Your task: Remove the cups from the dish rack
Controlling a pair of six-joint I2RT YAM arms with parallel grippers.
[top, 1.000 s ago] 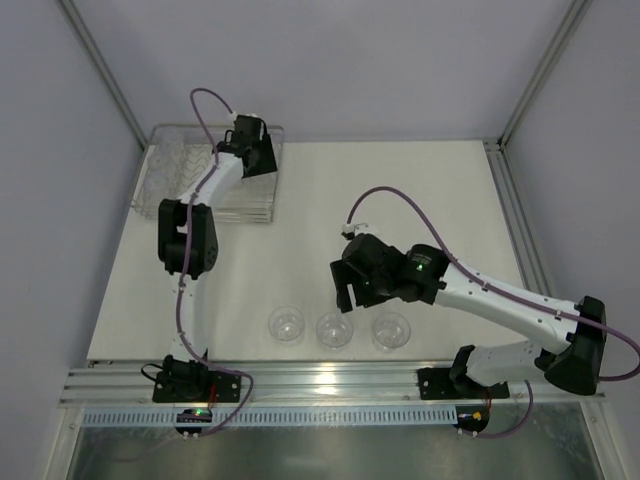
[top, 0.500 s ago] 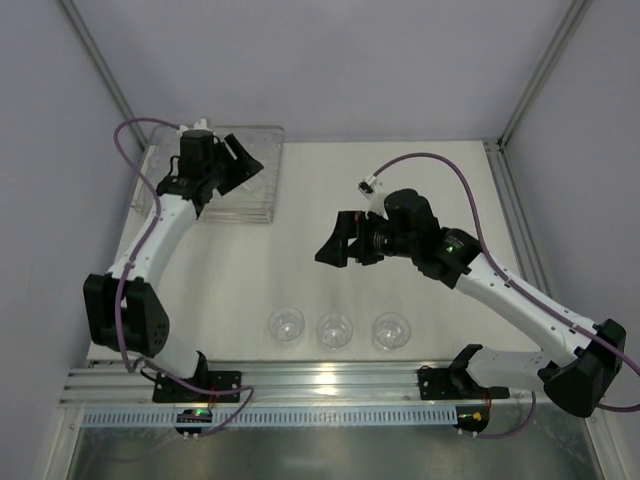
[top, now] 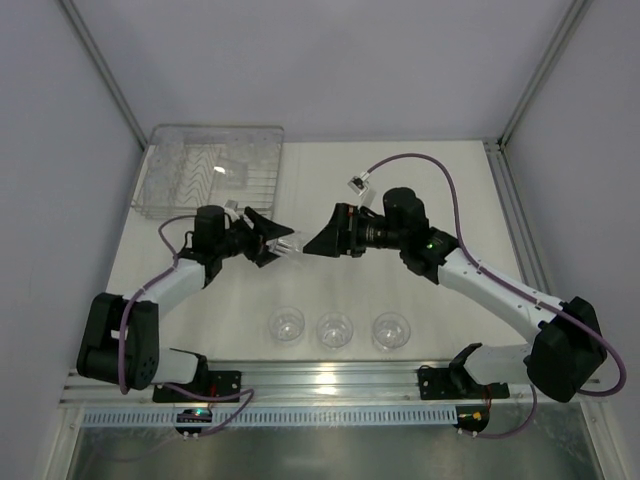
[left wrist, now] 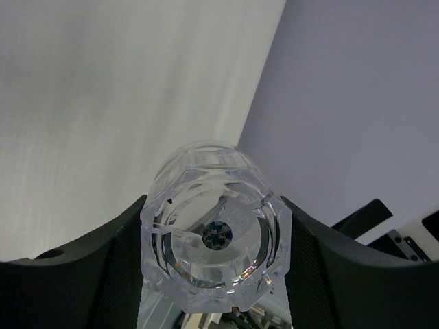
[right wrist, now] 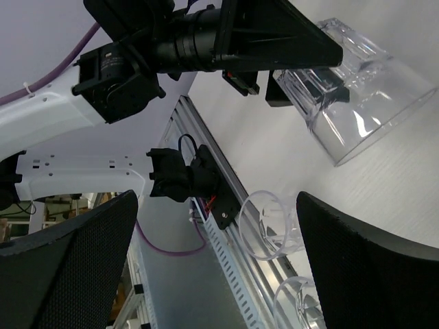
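Walls (top: 330,60) of pale grey close in our white table (top: 420,190) on three sides. Metal posts (top: 100,70) rise at the far corners and a grooved rail (top: 330,378) runs along the near edge. We see the dish rack (top: 215,175) in the table's far left corner. Three cups (top: 334,329) stand upright in a row beside the near edge. Above the table's middle, our left fingers (left wrist: 110,267) grip a fourth cup (top: 287,243) by its base. It lies sideways with its rim toward the right fingers (right wrist: 68,274), which are spread wide just beside it and hold nothing.
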